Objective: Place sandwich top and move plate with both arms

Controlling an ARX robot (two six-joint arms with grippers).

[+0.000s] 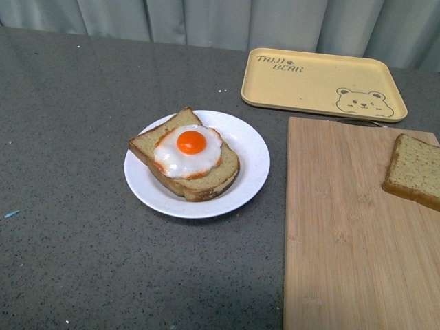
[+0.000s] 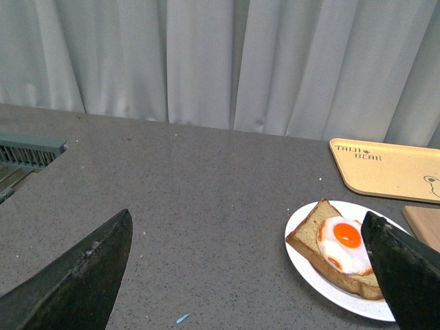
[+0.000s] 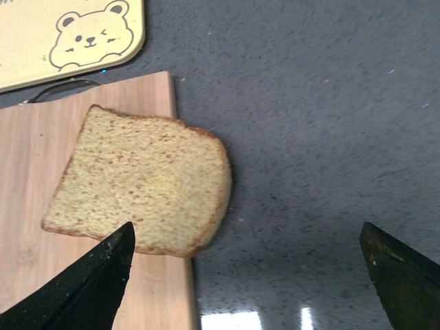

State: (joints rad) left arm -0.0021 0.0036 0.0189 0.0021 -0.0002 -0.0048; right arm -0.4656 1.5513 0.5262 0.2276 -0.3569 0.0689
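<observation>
Sandwich top [image 3: 141, 182] overhangs board [image 3: 34, 137] edge, apparently below right gripper [image 3: 245, 225], jaws apart.

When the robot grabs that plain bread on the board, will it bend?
Probably stays fairly stiff: the sandwich top looks thick and toasted. One edge overhangs the cutting board, so it may tip if pressed there.

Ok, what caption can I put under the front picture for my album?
Egg toast on a white plate, plain toast lying on the wooden board beside it.
</observation>
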